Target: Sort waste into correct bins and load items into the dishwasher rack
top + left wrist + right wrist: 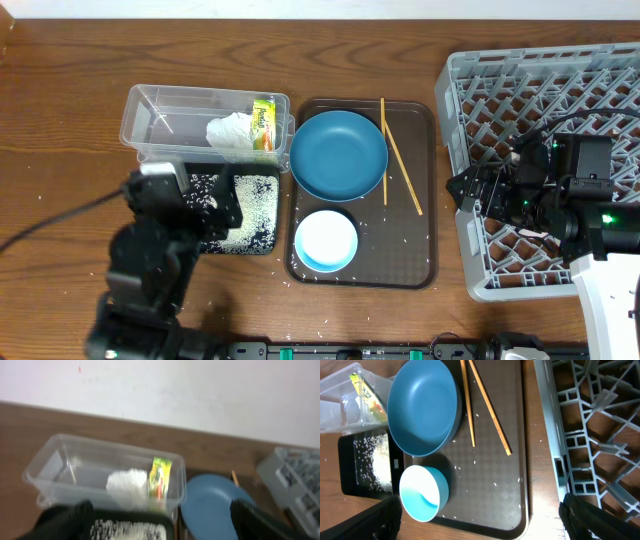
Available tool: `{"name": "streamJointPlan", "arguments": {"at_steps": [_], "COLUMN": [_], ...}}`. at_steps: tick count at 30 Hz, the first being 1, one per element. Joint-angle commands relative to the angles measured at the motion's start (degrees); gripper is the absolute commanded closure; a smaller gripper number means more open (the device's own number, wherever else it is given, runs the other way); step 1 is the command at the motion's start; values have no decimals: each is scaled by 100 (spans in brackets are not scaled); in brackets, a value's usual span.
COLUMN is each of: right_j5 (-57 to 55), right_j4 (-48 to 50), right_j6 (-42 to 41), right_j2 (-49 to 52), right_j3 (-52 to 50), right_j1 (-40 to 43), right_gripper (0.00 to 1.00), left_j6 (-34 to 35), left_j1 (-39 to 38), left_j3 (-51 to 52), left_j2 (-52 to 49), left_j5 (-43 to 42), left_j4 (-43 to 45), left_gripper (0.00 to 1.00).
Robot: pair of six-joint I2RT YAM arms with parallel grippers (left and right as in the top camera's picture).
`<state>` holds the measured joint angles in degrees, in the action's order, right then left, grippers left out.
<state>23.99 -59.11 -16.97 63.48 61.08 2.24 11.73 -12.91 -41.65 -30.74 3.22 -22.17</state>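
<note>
I read the left jaws as wide apart and empty, hovering above the black tray [262, 240], with loose rice [255, 205] spread directly beneath them. Just ahead of these jaws stands the clear tub [50, 460]; the crumpled tissue [127, 482] and the snack wrapper [160, 477] lie inside it, touching.

I read the right jaws as fully spread and empty, above the near-left edge of the dishwasher rack [470, 90]. Ahead of them lies the brown serving tray [515, 485], carrying the blue plate [422, 407], the white bowl [422, 495] and two chopsticks [490, 410]. Stray grains dot the table [60, 100].
</note>
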Motion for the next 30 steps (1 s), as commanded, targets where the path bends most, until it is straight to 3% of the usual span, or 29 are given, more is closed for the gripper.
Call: {"name": "streamJointPlan", "arguments": {"at_steps": [1,6,16,20,30], "right_j5": [20,20,20,20,20], "right_j4": [-9,-9,-9,-9,-9], "right_j6": [-15,-15,-15,-15,-15], "right_j2": [-7,-7,-7,-7,-7], "right_j3": [0,0,2,0,0], "right_j1": [-81,-81,-81,-81,-81], "right_gripper": [1,1,1,1,1], "left_j6": [-72,-46,-28,-24,-9], "left_j1": [-2,-2,-2,-4,-7], "left_j3": [994,2358,3681,4144,4142], "left_j2": [627,1674,3029,3067,3049], "left_j5": [90,83,85,17,-22], "left_j4": [697,1561,1598,1899,1843], "left_gripper": [11,10,10,10,9]}}
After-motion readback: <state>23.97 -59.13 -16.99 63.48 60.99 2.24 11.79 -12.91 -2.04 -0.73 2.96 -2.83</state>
